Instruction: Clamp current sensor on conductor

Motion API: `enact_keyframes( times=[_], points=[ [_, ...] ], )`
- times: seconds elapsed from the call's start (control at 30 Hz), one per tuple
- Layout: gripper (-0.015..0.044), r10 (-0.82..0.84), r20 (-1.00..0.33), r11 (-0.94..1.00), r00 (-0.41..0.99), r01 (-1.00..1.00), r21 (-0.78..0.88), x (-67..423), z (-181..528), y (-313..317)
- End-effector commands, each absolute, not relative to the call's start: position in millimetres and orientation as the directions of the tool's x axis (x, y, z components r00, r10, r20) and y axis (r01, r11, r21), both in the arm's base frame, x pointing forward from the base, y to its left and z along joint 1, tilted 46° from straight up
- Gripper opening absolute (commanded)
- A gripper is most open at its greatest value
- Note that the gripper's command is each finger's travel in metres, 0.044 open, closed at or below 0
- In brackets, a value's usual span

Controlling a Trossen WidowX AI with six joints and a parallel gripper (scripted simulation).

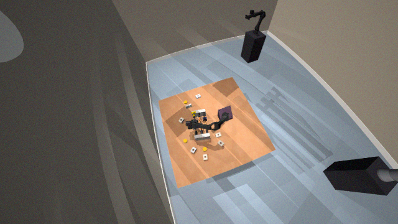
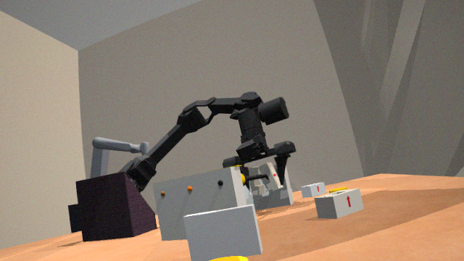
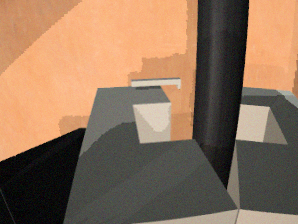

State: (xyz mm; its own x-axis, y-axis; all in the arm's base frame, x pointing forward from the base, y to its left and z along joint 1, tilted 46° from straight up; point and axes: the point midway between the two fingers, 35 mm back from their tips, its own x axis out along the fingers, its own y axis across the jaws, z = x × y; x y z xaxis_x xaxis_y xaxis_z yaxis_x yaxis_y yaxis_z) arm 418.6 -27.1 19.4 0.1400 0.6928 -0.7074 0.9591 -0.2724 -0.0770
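1. Over the table [image 2: 399,217], my gripper [image 2: 259,164] hangs low with its fingers spread wide apart, holding nothing.
2. Between those fingers sits the sensor [image 2: 270,179], a grey block with a small red arrow on it, seen in the exterior view just behind the big grey panel [image 2: 196,206].
3. One fingertip [image 2: 282,164] points down at the sensor's right side; the other is hidden behind the panel's edge, so I cannot tell whether either touches it.
4. From my wrist, the sensor [image 3: 153,183] fills the lower frame, its two halves still open in a V, with a black conductor [image 3: 220,63] that runs up between them; the seam is not latched.
5. My arm reaches from the dark base [image 2: 109,206] on the left.
6. Near the sensor lie small grey blocks with red arrows [image 2: 338,203] and a yellow strip [image 2: 338,189].
7. From above, the arm [image 1: 202,126] stands mid-table among scattered white blocks and yellow discs.
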Motion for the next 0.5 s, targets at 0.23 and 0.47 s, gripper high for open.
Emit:
enact_keyframes(
  times=[0.23, 0.47],
  points=[
    [0.0327, 0.693, -0.708, -0.271, 0.14, 0.959, -0.076, 418.8, 19.9, -27.1],
    [0.028, 0.693, -0.708, -0.271, 0.14, 0.959, -0.076, 418.8, 19.9, -27.1]
  ],
)
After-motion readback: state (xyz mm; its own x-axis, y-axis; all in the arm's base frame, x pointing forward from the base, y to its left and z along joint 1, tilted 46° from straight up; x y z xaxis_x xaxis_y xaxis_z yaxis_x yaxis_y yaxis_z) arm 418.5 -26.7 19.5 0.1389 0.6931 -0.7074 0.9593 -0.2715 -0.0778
